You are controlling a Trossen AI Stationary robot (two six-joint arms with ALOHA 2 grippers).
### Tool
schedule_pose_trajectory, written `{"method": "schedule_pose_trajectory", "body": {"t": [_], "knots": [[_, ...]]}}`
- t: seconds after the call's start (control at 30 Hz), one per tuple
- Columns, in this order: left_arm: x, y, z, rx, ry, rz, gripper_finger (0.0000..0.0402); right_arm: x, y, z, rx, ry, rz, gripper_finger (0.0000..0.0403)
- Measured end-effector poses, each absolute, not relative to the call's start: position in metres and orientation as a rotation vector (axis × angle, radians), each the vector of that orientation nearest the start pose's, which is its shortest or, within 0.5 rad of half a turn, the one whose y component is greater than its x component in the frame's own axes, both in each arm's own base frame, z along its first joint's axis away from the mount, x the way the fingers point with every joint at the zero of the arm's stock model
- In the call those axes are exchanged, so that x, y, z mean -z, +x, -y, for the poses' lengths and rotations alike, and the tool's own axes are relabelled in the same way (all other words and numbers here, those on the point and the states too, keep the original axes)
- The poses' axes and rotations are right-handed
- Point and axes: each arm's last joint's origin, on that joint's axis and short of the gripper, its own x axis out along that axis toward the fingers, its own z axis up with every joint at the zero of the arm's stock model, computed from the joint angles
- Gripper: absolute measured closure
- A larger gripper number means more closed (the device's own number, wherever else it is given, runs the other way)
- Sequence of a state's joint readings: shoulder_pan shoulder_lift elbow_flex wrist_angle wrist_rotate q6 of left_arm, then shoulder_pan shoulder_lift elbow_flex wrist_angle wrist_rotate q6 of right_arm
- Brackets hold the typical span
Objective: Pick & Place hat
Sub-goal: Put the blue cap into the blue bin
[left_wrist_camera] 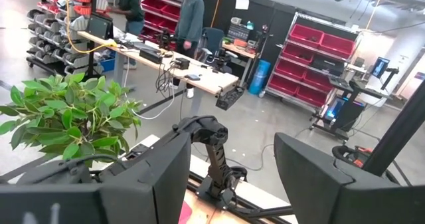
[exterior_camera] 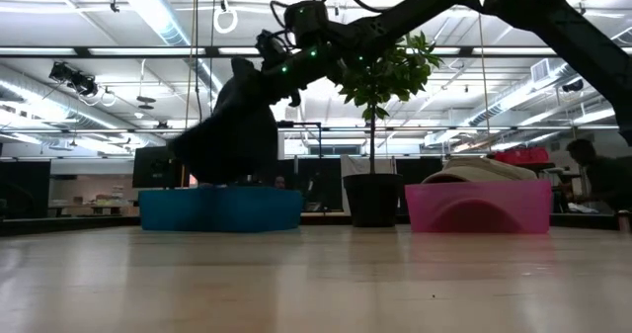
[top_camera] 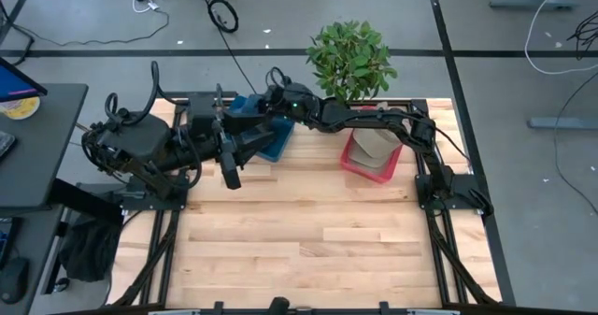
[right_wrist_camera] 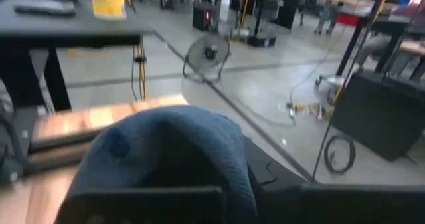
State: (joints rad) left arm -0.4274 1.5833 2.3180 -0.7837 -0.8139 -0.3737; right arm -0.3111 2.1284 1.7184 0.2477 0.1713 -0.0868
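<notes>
A dark blue hat [exterior_camera: 232,125] hangs from my right gripper [exterior_camera: 269,58], which is shut on it and reaches in from the table's right. Below it, at the table's far edge, stands a blue bin [exterior_camera: 219,209]. The right wrist view shows the hat [right_wrist_camera: 166,154] bulging just ahead of the fingers. A beige hat [exterior_camera: 484,170] lies in a pink bin [exterior_camera: 479,209] to the right. My left gripper [left_wrist_camera: 232,164] is held open and level above the table's left part [top_camera: 230,170], with nothing between its fingers. My right gripper holds the dark blue hat by its upper part [exterior_camera: 259,76], pinched between the two fingers, which come nearly level from the table's right. The hat hangs below the fingers over the blue bin. I cannot tell whether its lower edge [exterior_camera: 212,175] touches the bin.
A potted plant [top_camera: 350,58] stands at the far edge between the two bins; its black pot [exterior_camera: 372,200] shows in the low view. The wooden tabletop [top_camera: 308,250] stretches toward the near edge. People stand at benches in the room beyond.
</notes>
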Motion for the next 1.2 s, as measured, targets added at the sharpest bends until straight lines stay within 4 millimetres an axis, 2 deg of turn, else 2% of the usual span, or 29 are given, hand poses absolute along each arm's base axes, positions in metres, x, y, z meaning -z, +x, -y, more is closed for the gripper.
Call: {"method": "schedule_pose_trajectory", "body": {"t": [0.5, 0.8, 1.03, 1.2], "knots": [[-0.572, 0.238, 0.085, -0.389, -0.346, 0.034, 0.0181, -0.235, 0.483, 0.166, 0.486, -0.039, -0.287, 0.0399], [-0.572, 0.238, 0.087, -0.383, -0.348, 0.034, 0.0181, -0.203, 0.47, 0.153, 0.45, 0.043, -0.662, 0.0398], [-0.572, 0.236, 0.089, -0.373, -0.349, 0.033, 0.0181, -0.2, 0.471, 0.146, 0.411, 0.048, -0.691, 0.0394], [-0.572, 0.236, 0.089, -0.373, -0.349, 0.033, 0.0181, -0.199, 0.469, 0.145, 0.419, 0.076, -0.706, 0.0357]]}}
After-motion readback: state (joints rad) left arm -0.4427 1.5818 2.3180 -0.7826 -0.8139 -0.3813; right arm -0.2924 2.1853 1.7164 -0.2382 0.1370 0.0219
